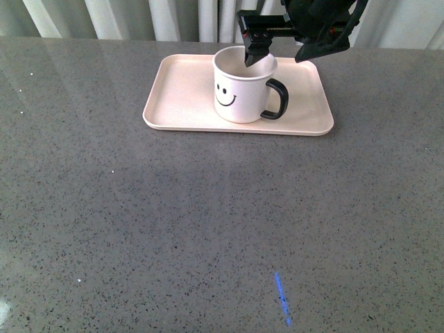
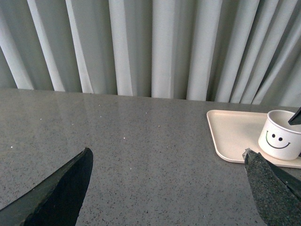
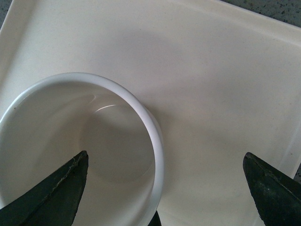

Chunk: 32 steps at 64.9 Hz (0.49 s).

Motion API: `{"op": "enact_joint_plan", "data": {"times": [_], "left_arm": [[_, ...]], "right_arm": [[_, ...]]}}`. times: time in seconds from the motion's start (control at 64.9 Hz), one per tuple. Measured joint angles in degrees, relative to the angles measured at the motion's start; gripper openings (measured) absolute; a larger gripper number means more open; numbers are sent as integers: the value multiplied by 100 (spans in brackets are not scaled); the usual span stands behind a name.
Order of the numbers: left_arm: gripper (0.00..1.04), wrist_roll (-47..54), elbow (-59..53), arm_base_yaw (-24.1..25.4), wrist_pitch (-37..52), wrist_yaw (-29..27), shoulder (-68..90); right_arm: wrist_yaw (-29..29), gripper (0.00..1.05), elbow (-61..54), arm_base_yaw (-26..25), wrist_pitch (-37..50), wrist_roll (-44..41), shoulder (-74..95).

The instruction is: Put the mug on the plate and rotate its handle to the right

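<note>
The white mug (image 1: 241, 91) with a black smiley face stands upright on the pale pink plate (image 1: 180, 97). Its black handle (image 1: 276, 99) points right and slightly toward me. My right gripper (image 1: 283, 50) hovers open above the mug's far right edge, one finger over the mug's mouth and the other outside, past the rim. The right wrist view shows the mug's rim (image 3: 141, 113) running between the spread fingers of the right gripper (image 3: 164, 157), with the plate (image 3: 225, 94) beneath. My left gripper (image 2: 168, 153) is open over bare table, well left of the plate (image 2: 233, 134) and mug (image 2: 281, 141).
A grey speckled table (image 1: 208, 222) stretches from the plate toward the front edge. Pale pleated curtains (image 2: 155, 47) hang behind the table's far edge. A small blue light streak (image 1: 282, 298) lies on the tabletop near the front.
</note>
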Motion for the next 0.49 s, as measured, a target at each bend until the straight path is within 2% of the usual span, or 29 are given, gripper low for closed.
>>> {"op": "enact_joint_plan", "data": {"times": [0.493], "left_arm": [[96,0,0,0,0,0,0]], "right_arm": [[-4,86,72,2,-85,120,85]]}}
